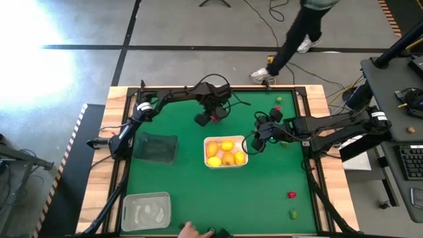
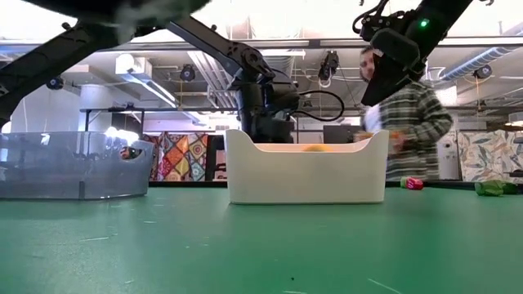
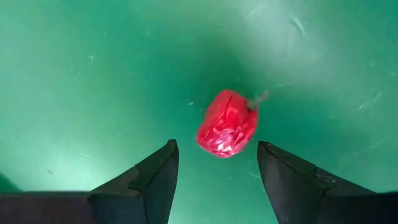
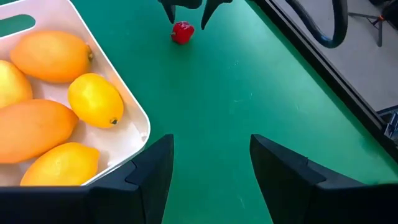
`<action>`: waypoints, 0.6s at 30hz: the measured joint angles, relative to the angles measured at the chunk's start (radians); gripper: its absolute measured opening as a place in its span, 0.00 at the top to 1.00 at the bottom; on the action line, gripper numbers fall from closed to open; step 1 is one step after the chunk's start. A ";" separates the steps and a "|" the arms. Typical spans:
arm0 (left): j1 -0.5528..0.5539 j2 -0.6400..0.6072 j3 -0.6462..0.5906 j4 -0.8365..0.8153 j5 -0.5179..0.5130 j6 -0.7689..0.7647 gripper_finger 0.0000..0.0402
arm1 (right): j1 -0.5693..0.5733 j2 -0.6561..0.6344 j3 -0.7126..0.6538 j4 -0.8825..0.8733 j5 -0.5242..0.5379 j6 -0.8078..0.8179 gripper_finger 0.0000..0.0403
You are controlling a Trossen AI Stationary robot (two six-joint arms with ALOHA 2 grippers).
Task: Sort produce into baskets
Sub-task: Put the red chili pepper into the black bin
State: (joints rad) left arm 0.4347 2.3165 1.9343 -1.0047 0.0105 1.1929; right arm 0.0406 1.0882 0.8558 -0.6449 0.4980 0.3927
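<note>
Table [image 1: 198, 185]: green top, holds three baskets and some loose produce.
White basket [image 1: 211, 162]: middle of table, filled with yellow and orange fruits [image 4: 94, 99]. Looks done.
Dark basket [image 1: 157, 147]: left of white one, nothing seen inside.
Clear basket [image 1: 146, 211]: near left corner, contents hard to tell.
Left gripper [image 3: 214, 165]: far middle, fingers apart, just above red piece [image 3: 226, 122], not touching yet.
Right gripper [image 4: 211, 158]: right of white basket, fingers apart, holding nothing.
Left to sort: red piece [image 1: 291, 194] and green piece [image 1: 294, 213] near right, more bits at far right.
</note>
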 joint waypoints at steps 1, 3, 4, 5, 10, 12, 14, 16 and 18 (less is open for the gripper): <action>0.000 0.000 0.000 0.000 0.000 0.014 0.50 | 0.000 0.000 0.000 0.000 0.000 0.000 0.50; 0.000 0.000 0.000 -0.001 -0.001 0.054 0.50 | 0.000 0.000 0.000 0.000 0.000 -0.001 0.50; -0.001 0.000 0.000 -0.002 -0.001 0.079 0.50 | 0.000 0.000 0.000 0.000 0.000 -0.001 0.50; -0.004 0.000 0.000 -0.002 -0.001 0.110 0.50 | 0.000 0.000 0.000 0.000 0.000 -0.002 0.50; -0.016 0.000 0.000 -0.006 -0.001 0.293 0.50 | 0.000 0.000 0.000 0.000 0.000 -0.009 0.50; -0.020 0.000 0.000 -0.005 -0.001 0.324 0.50 | 0.000 0.000 0.000 0.000 0.000 -0.009 0.50; -0.023 0.000 0.000 0.000 -0.001 0.338 0.50 | 0.000 0.000 0.000 0.000 0.000 -0.009 0.50; -0.024 0.000 0.000 0.015 -0.001 0.341 0.52 | 0.000 0.000 0.000 0.000 0.000 -0.008 0.50; -0.024 0.000 0.000 0.025 -0.001 0.354 0.54 | 0.000 0.000 0.000 0.000 0.000 -0.008 0.50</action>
State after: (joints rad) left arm 0.4107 2.3169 1.9343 -0.9798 0.0097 1.5465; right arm 0.0408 1.0882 0.8558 -0.6453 0.4976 0.3847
